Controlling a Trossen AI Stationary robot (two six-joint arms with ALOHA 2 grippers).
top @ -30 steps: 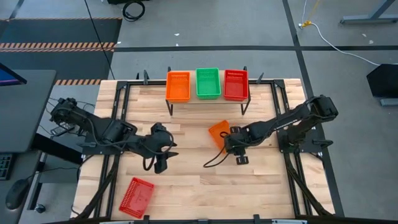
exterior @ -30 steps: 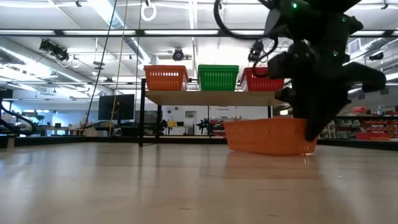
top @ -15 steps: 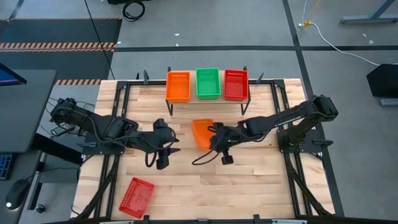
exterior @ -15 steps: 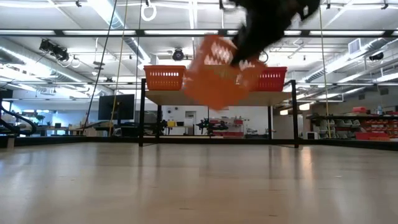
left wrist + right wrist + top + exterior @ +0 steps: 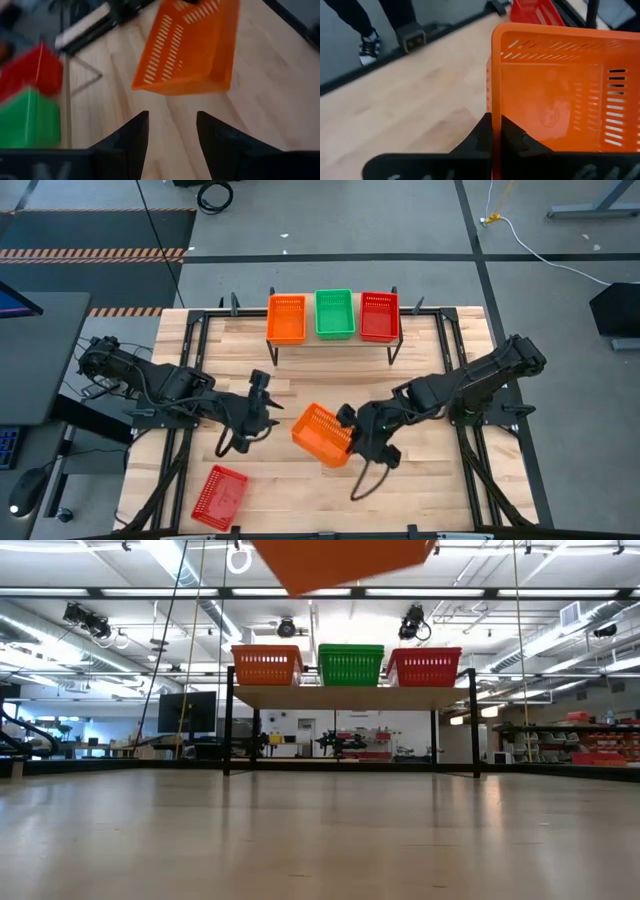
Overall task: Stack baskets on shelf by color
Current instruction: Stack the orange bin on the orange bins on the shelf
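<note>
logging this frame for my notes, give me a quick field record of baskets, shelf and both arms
shelf: holds orange basket stack, green basket stack, red basket stack, side by side
held basket: orange, lifted off the table, tilted
right gripper: jaws shut on the held basket's rim
left gripper: jaws open, empty, facing the held basket
loose red basket: on the tabletop, near front left edge

**Orange basket lifted and carried toward the left arm**

The right gripper (image 5: 347, 432), clamped on the rim of an orange plastic mesh basket (image 5: 322, 434), has raised it off the tabletop and swung it from near the shelf toward the table's front. The left gripper (image 5: 262, 402) has apparently turned to face it.
</note>
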